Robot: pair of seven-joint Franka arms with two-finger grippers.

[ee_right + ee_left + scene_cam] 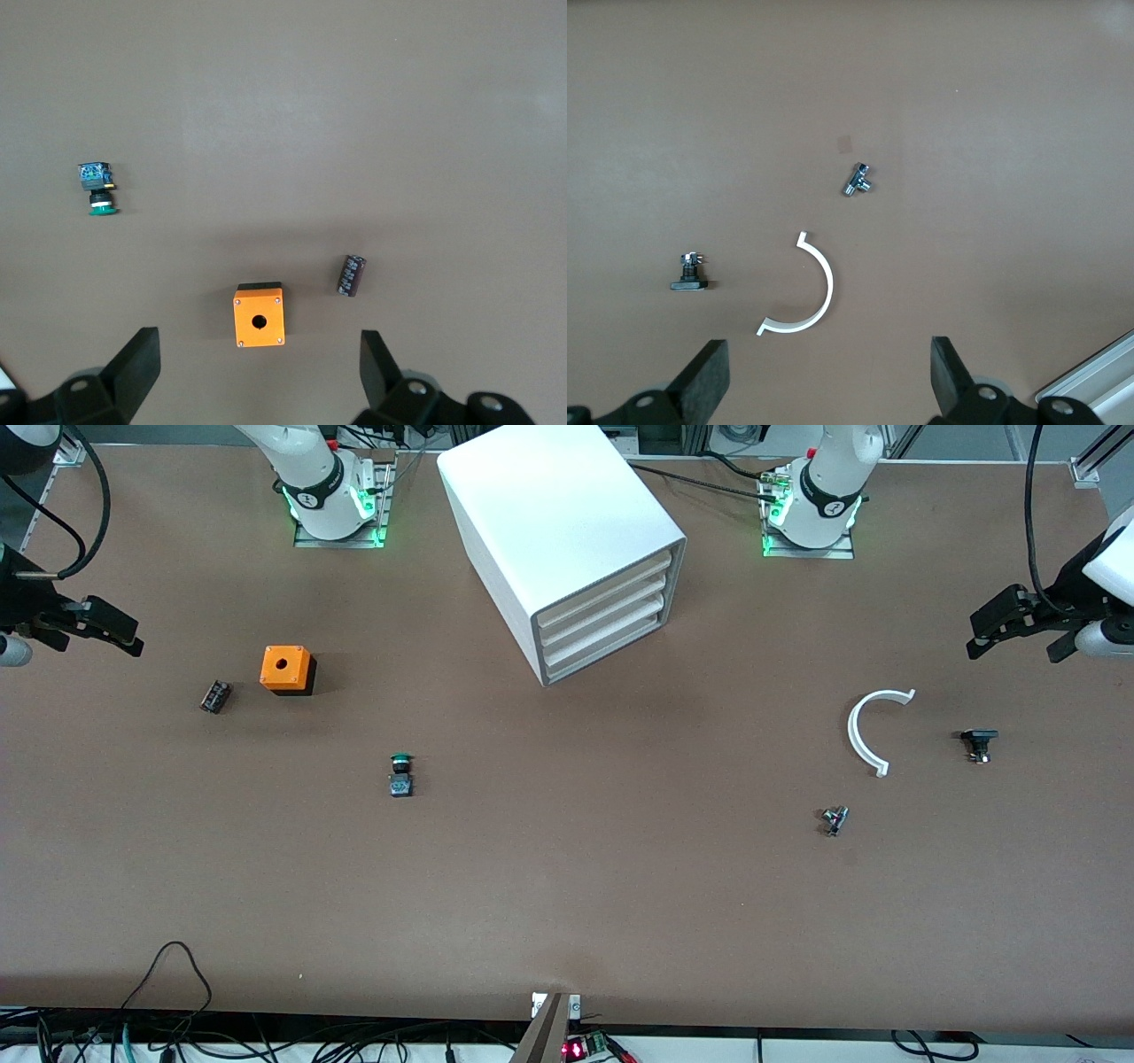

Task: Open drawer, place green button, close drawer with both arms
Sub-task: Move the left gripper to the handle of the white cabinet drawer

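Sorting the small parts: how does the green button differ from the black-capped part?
The button has a green cap and a black-and-bluish body; the black-capped part has a flat black cap and a small metallic body. The button lies toward the right arm's end, the black-capped part toward the left arm's. Both lie loose on the table.

I count one white cabinet [567, 540] with three drawers, one green-capped button [400, 774], one orange cube [286, 669], one dark cylinder [215, 696], one white curved piece [868, 731], one black-capped part [978, 743], one small metal fitting [834, 820], two arms.
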